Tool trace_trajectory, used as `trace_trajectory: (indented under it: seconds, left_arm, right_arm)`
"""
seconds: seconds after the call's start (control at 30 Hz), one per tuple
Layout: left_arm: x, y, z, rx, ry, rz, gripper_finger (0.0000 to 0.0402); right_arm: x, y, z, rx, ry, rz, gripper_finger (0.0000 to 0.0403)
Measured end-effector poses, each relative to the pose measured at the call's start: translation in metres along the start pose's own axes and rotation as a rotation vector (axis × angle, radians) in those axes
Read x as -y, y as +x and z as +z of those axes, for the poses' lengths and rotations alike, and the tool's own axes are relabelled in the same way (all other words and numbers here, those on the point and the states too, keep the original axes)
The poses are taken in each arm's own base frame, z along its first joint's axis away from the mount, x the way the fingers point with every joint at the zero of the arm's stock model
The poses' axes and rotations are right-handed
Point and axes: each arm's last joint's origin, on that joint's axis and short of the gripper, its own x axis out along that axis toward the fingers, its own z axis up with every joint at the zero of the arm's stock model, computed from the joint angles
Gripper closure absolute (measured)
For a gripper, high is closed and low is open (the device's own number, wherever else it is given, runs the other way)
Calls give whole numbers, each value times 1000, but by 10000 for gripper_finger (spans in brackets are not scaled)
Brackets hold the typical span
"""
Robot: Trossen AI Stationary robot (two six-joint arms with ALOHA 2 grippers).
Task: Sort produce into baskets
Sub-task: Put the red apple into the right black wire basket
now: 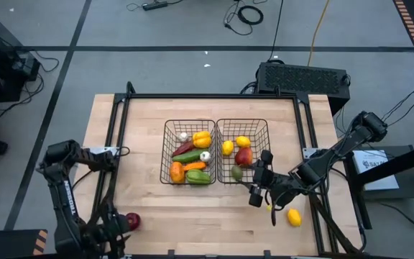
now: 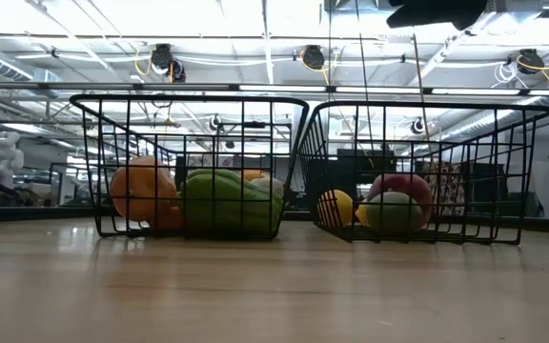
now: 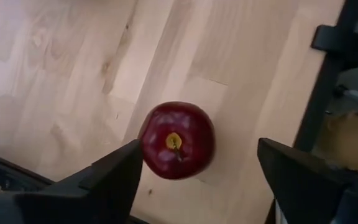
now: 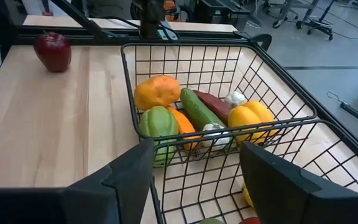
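Left gripper lower left of frame, jaws open over red apple; right gripper jaws open by right basket.

Two black wire baskets sit side by side: the left basket holds peppers, a cucumber and garlic, the right basket lemons, a mango and an avocado. A red apple and a lemon lie loose on the tabletop.

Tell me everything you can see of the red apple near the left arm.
The red apple is dark, glossy and whole, lying alone on the bare wooden table near its front left corner, outside both baskets. Its stem end, a yellowish dimple with a short stalk, faces the left wrist camera. The left gripper is over it, fingers open on either side, not touching.
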Motion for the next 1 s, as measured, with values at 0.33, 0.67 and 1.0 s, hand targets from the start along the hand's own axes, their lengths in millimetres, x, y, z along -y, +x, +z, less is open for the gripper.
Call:
trace_trajectory:
  seconds: [0.33,0.67,1.0]
  left_arm:
    - [9,20,-9,-22,94,98,162]
    - [6,20,-14,-3,120,144,232]
    - [-7,5,-33,97,-57,182,235]
  right_arm:
    - [0,0,0,-2,6,4,182]
    - [0,0,0,-2,5,4,182]
    - [0,0,0,-3,2,3,182]
